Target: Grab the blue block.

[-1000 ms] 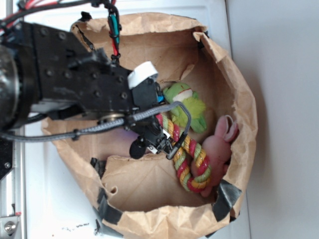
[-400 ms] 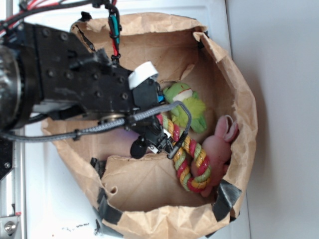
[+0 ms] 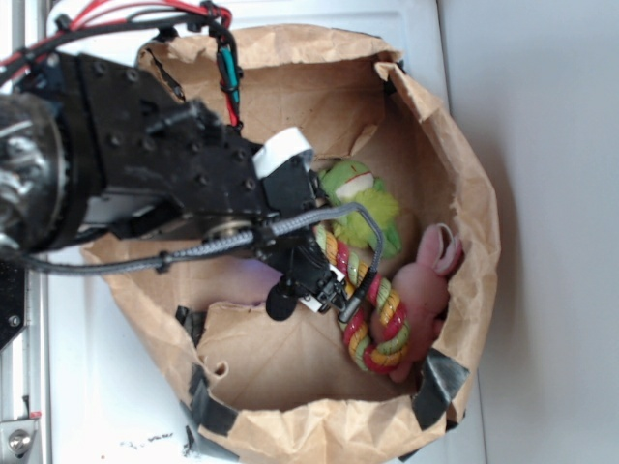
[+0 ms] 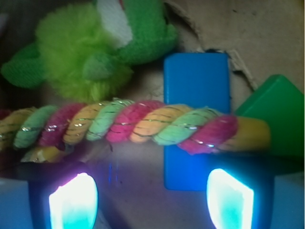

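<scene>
In the wrist view the blue block (image 4: 196, 81) lies flat on the brown paper floor, its long side running away from me. A striped rope toy (image 4: 124, 124) lies across its middle. My gripper (image 4: 151, 200) is open; its two glowing fingertips (image 4: 74, 200) stand wide apart at the bottom edge, with the block's near end just inside the right one. Nothing is between them. In the exterior view my gripper (image 3: 314, 290) hangs low inside the paper bag (image 3: 464, 174), and the arm hides the blue block.
A green block (image 4: 274, 109) sits right of the blue one, touching the rope's end. A green plush toy (image 3: 363, 203) lies beyond the rope (image 3: 372, 319). A pink bunny (image 3: 430, 275) rests against the bag's right wall. The bag's walls surround everything.
The arm has shifted slightly right and towards the bottom of the exterior picture, bringing the gripper closer over the rope toy. The toys have not moved.
</scene>
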